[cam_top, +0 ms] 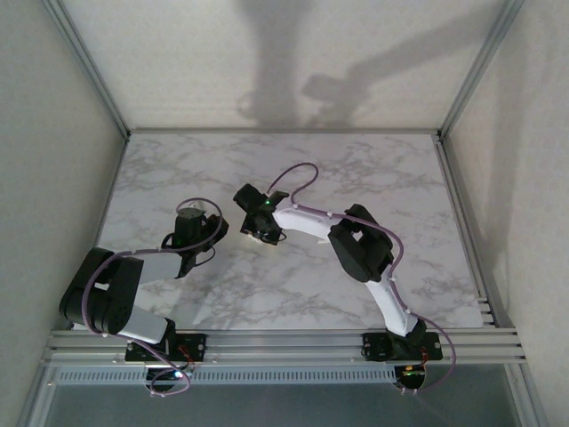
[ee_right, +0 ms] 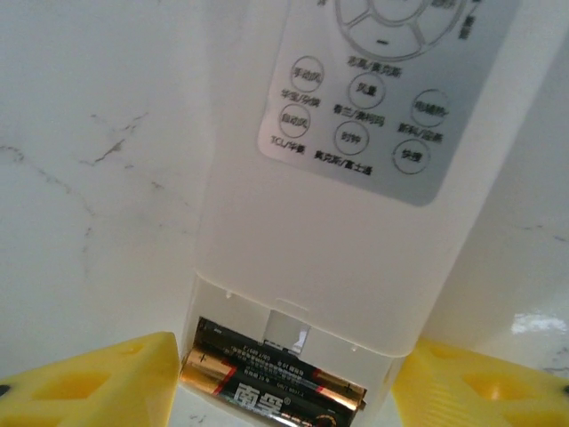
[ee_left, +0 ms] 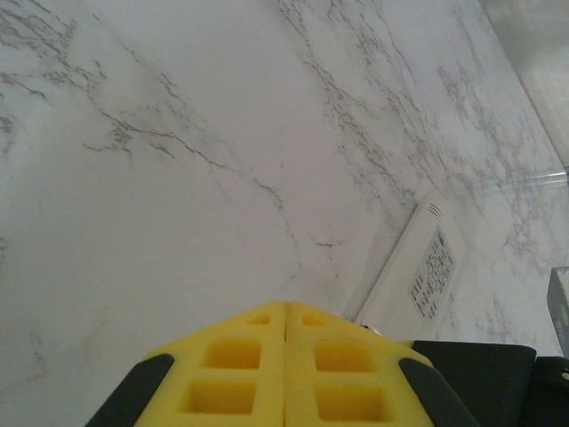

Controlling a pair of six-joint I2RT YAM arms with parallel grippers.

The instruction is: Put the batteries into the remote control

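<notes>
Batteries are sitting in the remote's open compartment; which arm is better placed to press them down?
Right, probably. The right gripper hangs open astride the remote control, the batteries between its fingertips. The left gripper is shut, the remote off to its side.

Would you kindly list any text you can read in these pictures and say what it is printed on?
"南孚": on the battery in the remote control's open compartment.
"TCL": on the remote's grey keypad; its other Chinese labels are too blurred to read.
In the left wrist view, the remote's print is too small to read.
</notes>
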